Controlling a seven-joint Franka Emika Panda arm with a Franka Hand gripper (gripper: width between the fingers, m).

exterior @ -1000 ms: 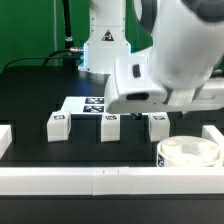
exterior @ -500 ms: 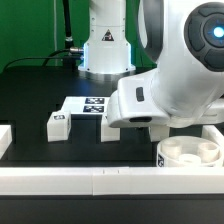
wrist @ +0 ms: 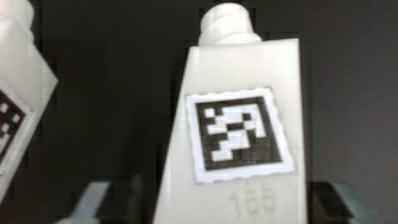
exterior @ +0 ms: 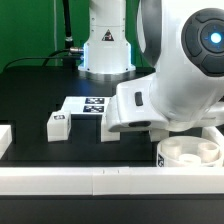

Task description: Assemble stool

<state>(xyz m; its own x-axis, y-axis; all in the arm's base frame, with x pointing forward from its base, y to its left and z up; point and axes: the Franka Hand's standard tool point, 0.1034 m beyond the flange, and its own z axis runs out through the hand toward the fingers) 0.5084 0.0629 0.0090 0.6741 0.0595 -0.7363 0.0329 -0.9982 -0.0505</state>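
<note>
In the wrist view a white block leg (wrist: 237,130) with a black-and-white tag and a round peg on its far end lies between my fingers. My gripper (wrist: 222,205) is open. One finger (wrist: 103,200) and the other (wrist: 342,200) stand on either side of the leg with narrow dark gaps. A second leg (wrist: 18,90) shows at the picture's edge. In the exterior view my arm's hand (exterior: 150,105) hides this leg and the fingers. Another leg (exterior: 57,125) and a partly hidden one (exterior: 108,130) lie on the table. The round white seat (exterior: 190,153) sits at the exterior view's right.
The marker board (exterior: 85,105) lies behind the legs. A long white rail (exterior: 90,180) runs along the front. A short white rail piece (exterior: 4,138) stands at the exterior view's left. The robot base (exterior: 105,50) is at the back.
My arm has come down. The hand now covers the rightmost leg and part of the middle one, which showed a second ago.
</note>
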